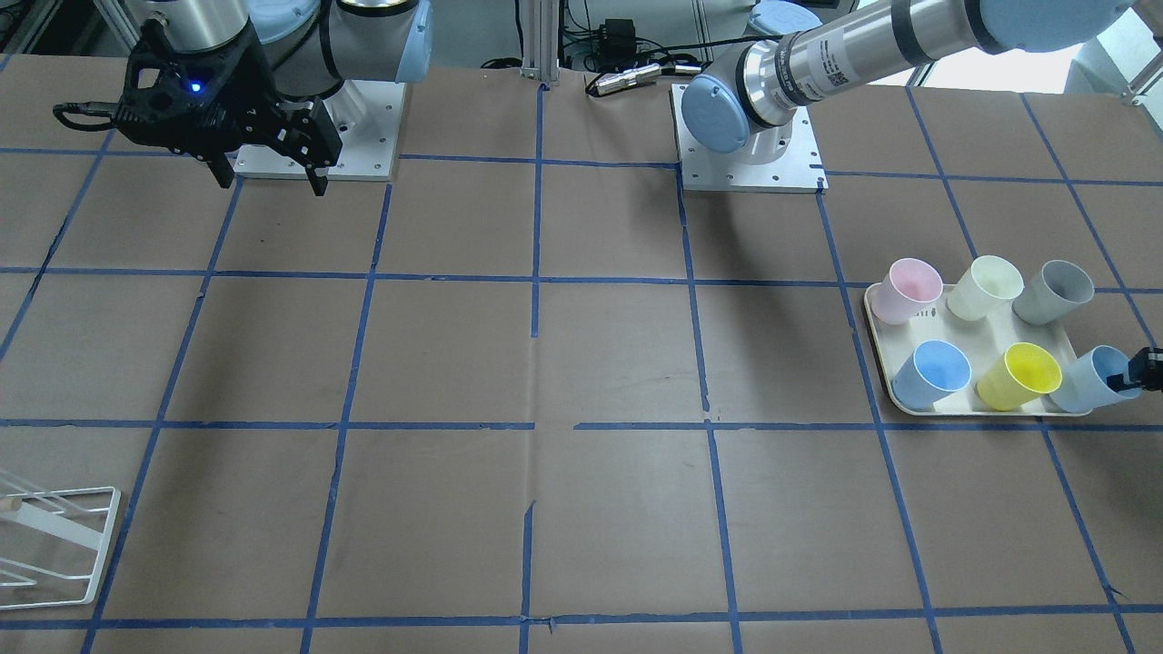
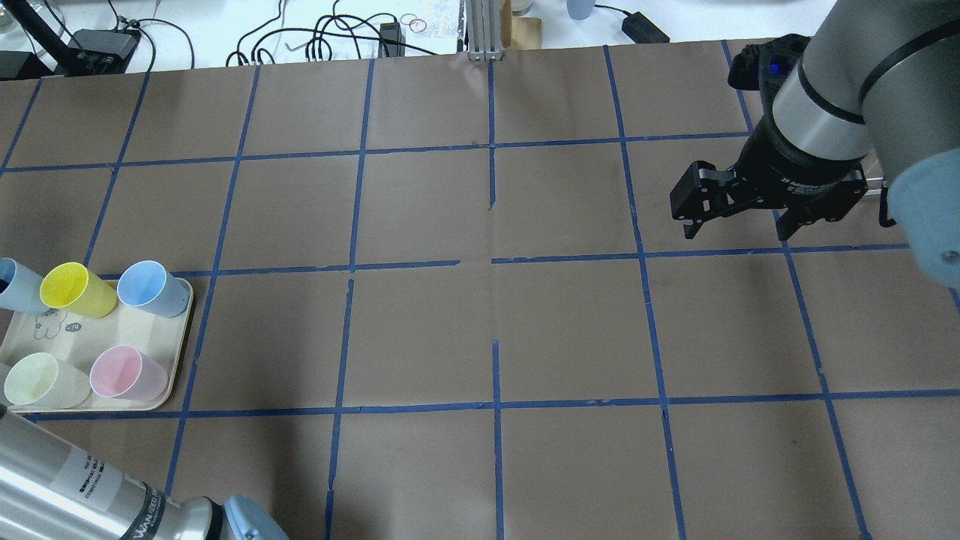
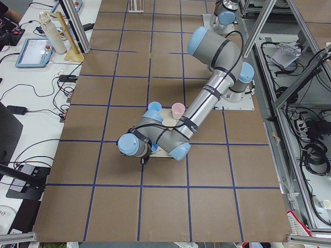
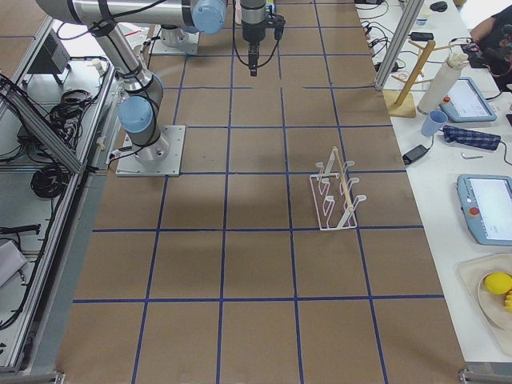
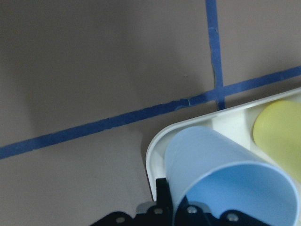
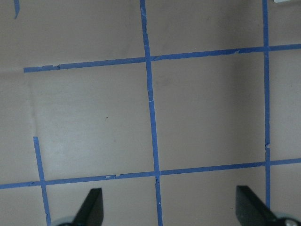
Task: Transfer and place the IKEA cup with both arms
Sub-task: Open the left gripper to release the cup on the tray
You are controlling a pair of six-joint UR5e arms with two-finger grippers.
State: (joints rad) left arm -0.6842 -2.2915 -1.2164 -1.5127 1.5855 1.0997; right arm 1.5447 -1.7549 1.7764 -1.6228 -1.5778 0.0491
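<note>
The pale light-blue IKEA cup [image 1: 1086,381] stands at the corner of the cream tray [image 1: 963,331], at the table's end on my left side. It fills the lower right of the left wrist view [image 5: 211,165]. My left gripper [image 1: 1140,372] sits at its rim, one finger [image 5: 162,190] outside the wall and one inside, shut on the wall. The cup's base rests on the tray. My right gripper [image 2: 739,229] hangs open and empty above the bare table near its own base, far from the cup.
The tray also holds a deeper blue cup [image 1: 936,372], a yellow cup [image 1: 1022,374], a pink cup [image 1: 909,289], a cream cup [image 1: 990,286] and a grey cup [image 1: 1058,291]. A white wire rack [image 4: 336,200] stands at the table's right end.
</note>
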